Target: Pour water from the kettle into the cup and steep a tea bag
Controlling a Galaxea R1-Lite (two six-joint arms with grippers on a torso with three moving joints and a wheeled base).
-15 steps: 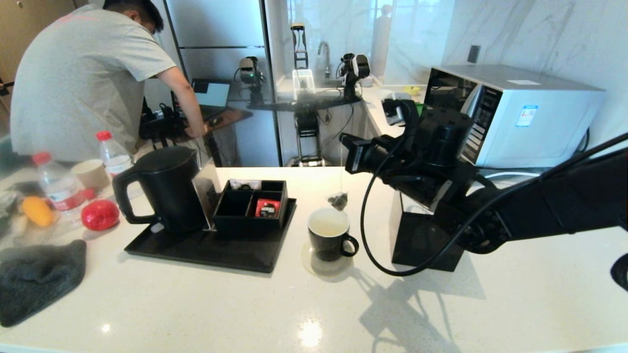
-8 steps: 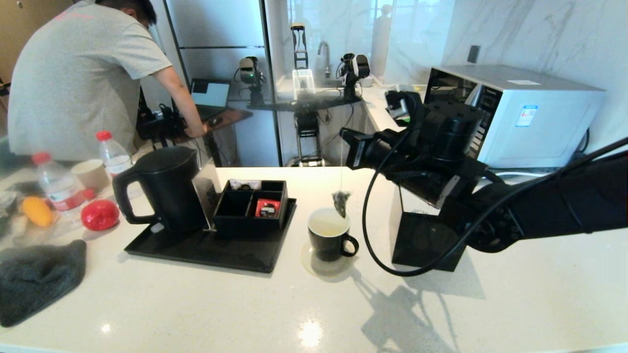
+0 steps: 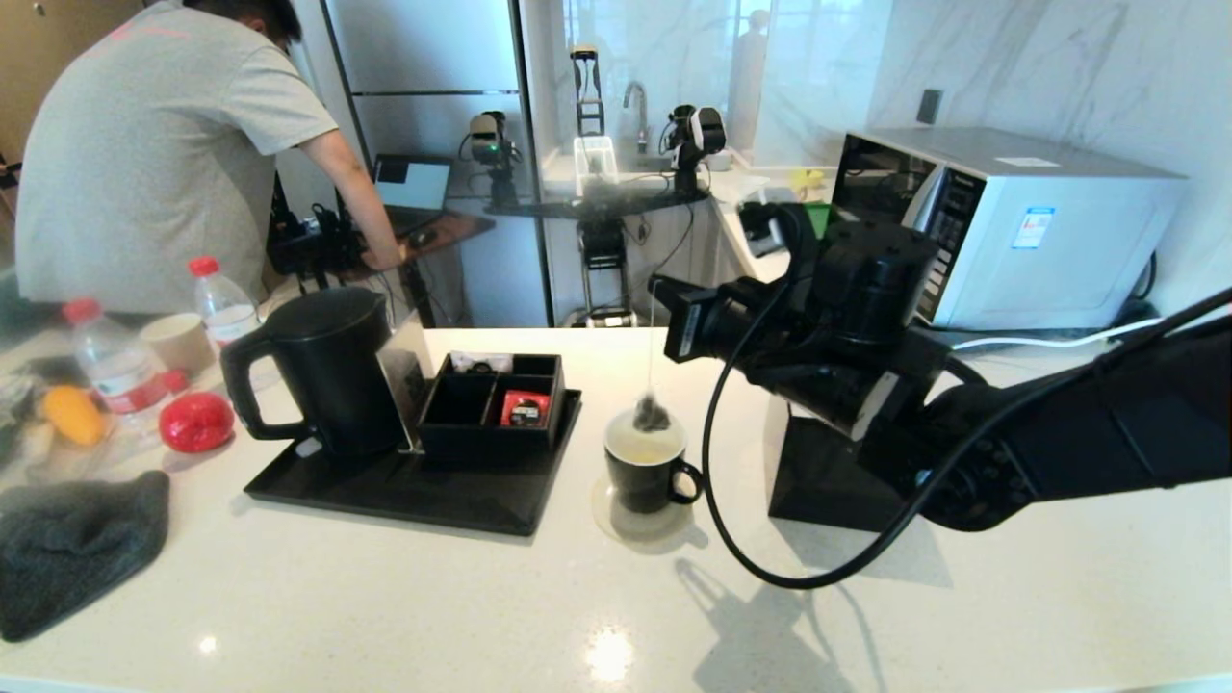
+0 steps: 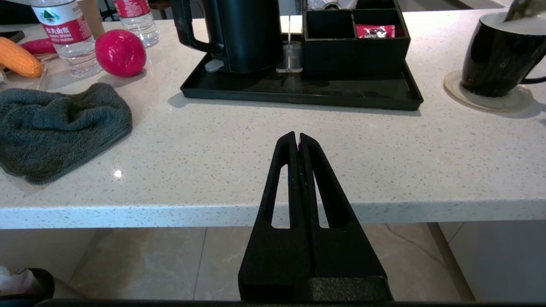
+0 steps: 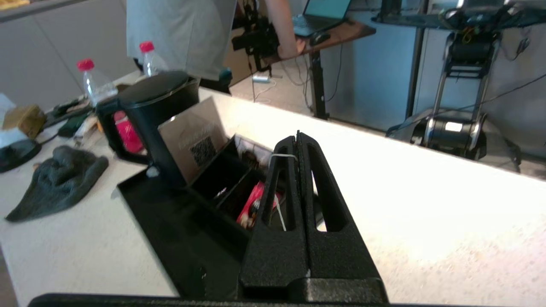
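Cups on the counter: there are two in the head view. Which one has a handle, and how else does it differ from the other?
The black mug, standing on a coaster right of the tray, has an ear handle and white inside. The beige paper cup, between the bottles, has none.

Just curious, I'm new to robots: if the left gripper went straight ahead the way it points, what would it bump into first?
Probably the black tray. The left gripper, shut, points over bare counter toward it, though its height is hard to judge.

Matt black plastic on pale speckled stone

The desk (image 3: 385,597) is polished, flecked stone; the kettle (image 3: 327,371) and tray (image 3: 385,491) look matt black, the cup (image 3: 647,472) glossy with a white inside, the cloth (image 3: 72,544) rough grey terry, the left end effector (image 4: 298,140) grainy black plastic.
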